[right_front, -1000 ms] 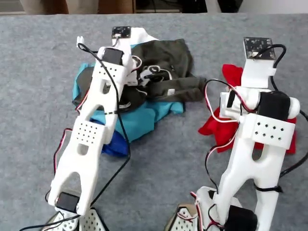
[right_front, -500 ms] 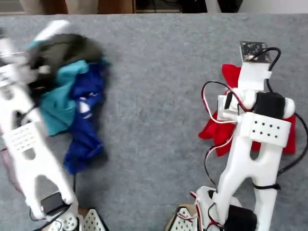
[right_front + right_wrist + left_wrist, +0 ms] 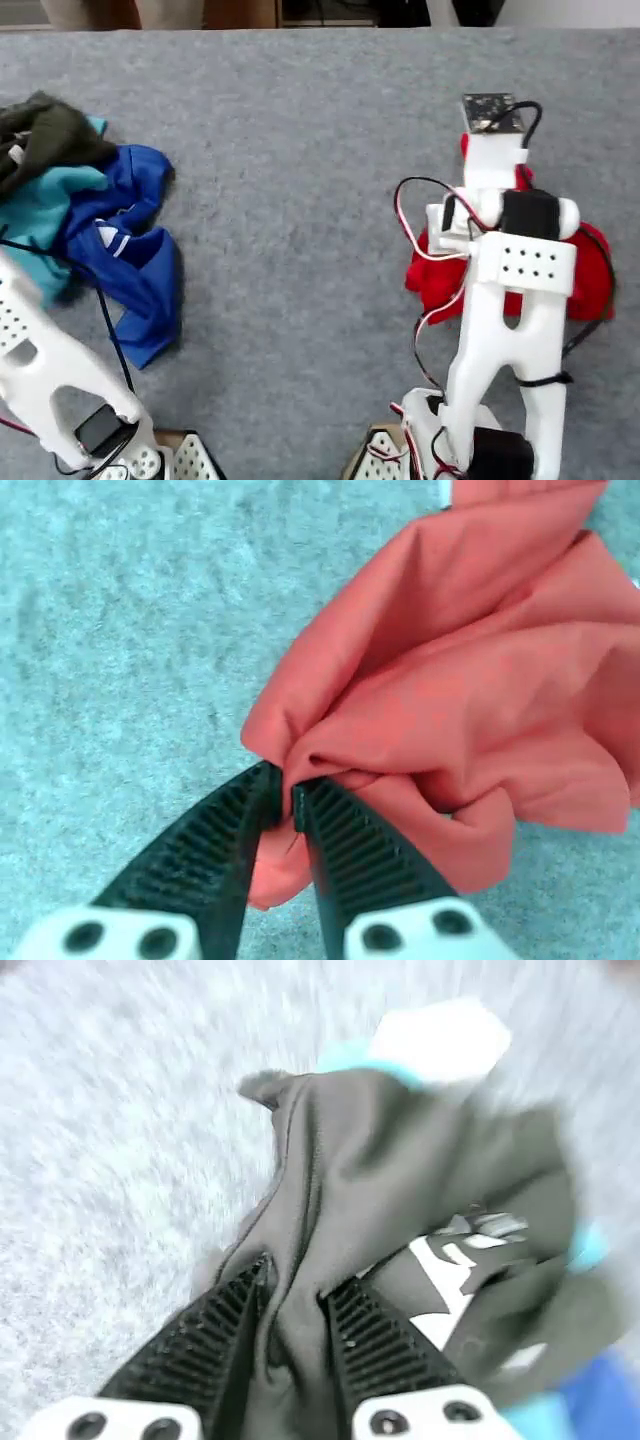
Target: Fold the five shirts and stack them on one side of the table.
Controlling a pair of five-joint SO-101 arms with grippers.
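A heap of shirts lies at the table's far left edge: a dark olive shirt (image 3: 45, 135) on top, a teal shirt (image 3: 35, 215) under it, and a blue shirt (image 3: 130, 255) trailing toward the front. My left gripper (image 3: 295, 1300) is shut on a fold of the dark olive shirt (image 3: 400, 1190), with a white shirt (image 3: 440, 1040) and teal cloth behind. The left arm (image 3: 45, 370) stands at the left front. A red shirt (image 3: 590, 275) lies bunched on the right under the right arm (image 3: 510, 280). My right gripper (image 3: 285, 800) is shut on a fold of the red shirt (image 3: 450, 680).
Grey felt (image 3: 300, 200) covers the table, with a broad bare stretch between the two arms. The shirt heap reaches the left edge. Arm bases (image 3: 400, 455) and cables sit along the front edge.
The left arm swung far left, dragging the shirt heap from the table's middle to its left edge. The right arm shifted slightly left with the red shirt.
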